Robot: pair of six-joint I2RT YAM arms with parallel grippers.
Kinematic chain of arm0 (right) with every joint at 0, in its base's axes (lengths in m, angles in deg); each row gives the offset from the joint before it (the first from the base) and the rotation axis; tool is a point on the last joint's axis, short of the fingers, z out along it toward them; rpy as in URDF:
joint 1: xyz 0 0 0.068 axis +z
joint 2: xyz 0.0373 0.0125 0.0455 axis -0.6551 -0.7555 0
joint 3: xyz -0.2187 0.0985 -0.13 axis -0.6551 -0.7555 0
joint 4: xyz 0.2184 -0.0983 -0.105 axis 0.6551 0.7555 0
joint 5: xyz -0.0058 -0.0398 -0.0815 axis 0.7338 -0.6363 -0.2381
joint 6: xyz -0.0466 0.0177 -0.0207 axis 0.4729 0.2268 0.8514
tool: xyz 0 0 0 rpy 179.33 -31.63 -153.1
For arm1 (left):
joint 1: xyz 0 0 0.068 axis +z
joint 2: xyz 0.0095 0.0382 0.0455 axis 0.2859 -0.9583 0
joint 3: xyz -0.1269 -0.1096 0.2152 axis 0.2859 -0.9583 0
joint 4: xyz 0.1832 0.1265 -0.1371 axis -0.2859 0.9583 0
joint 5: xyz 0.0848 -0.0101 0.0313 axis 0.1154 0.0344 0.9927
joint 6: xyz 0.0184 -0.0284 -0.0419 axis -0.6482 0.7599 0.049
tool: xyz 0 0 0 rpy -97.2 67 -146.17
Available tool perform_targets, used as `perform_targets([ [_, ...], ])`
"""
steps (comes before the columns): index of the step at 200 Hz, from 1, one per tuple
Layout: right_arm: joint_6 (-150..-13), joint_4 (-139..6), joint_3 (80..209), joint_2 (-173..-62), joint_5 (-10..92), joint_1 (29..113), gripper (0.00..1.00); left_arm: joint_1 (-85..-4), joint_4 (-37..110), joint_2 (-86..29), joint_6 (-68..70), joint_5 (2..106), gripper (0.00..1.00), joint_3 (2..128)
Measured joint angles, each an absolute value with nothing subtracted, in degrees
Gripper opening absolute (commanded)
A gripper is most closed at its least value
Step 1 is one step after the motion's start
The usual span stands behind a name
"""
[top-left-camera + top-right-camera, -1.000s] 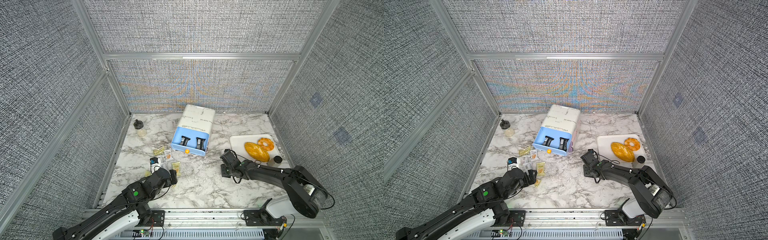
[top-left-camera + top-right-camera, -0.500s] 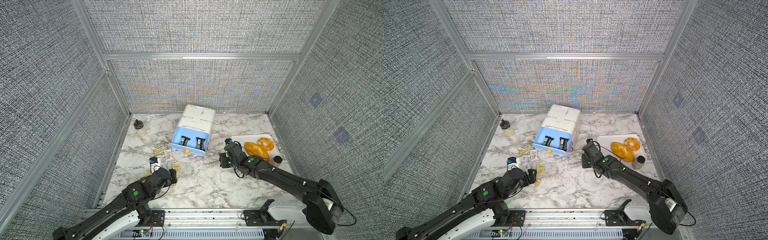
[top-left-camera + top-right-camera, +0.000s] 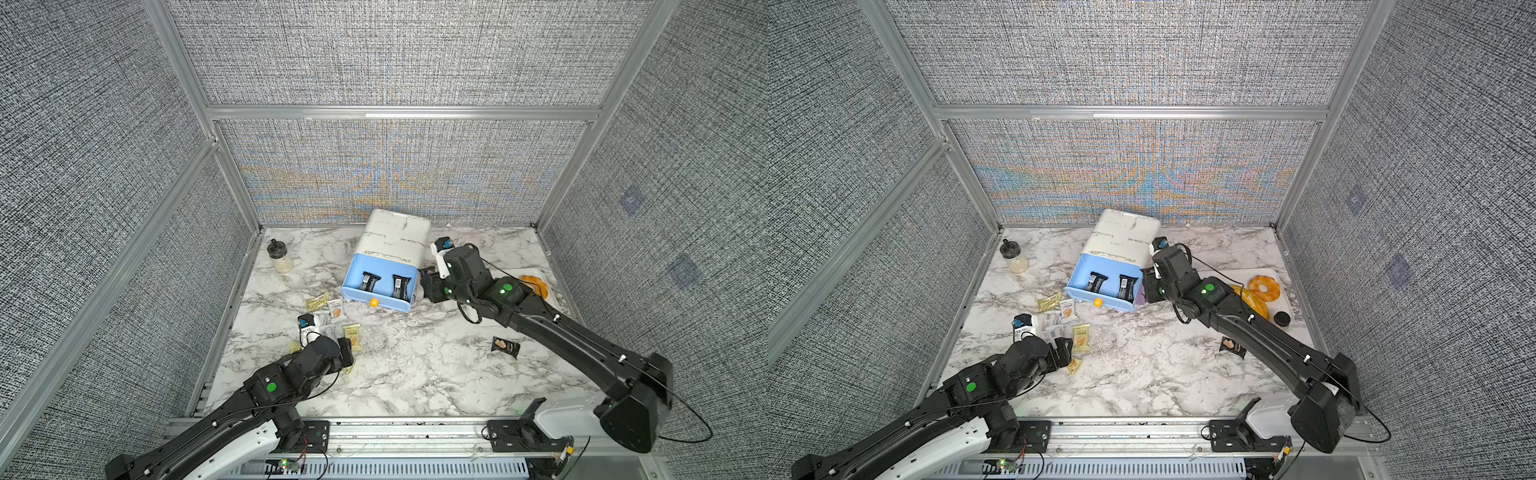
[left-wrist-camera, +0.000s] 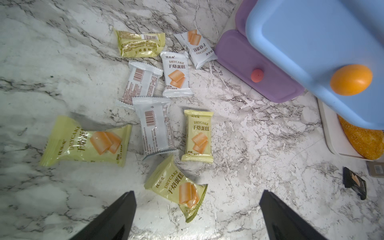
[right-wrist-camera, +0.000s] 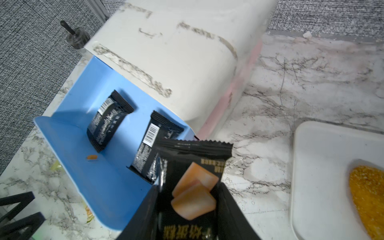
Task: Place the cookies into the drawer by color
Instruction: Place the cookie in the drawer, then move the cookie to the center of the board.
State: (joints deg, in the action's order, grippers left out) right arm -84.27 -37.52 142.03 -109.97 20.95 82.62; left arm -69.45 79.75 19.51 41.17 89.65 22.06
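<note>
Four black packets [image 3: 369, 283], four yellow packets [image 4: 198, 136], four white packets [image 4: 176, 75].

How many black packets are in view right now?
4 black packets: two lie in the open blue drawer; one is in the right gripper beside it; one lies on the table by the right arm. More may hide under the arms.
</note>
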Motion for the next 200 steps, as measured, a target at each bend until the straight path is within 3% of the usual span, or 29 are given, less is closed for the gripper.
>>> perform_targets([
  [84,-81.1,-37.1,163.2,-126.9,31.0,84.7,0.42,-69.4,77.5,18.4,40.4,88.7,0.99,22.5],
  [95,-80.9,-37.6,164.4,-128.6,32.2,84.7,0.51,-69.4,77.2,18.3,40.3,88.1,0.99,22.7],
  [110,-80.9,-37.9,165.8,-130.5,33.9,84.7,0.78,-69.4,76.7,17.9,40.3,87.2,0.99,23.3],
  [145,-80.3,-38.4,166.2,-129.7,36.6,84.4,0.99,-69.4,74.0,15.5,40.0,83.3,0.99,24.7],
  [200,-82.6,-46.4,145.9,-114.5,37.8,84.0,0.99,-71.0,66.1,5.6,39.3,72.8,0.99,29.1],
])
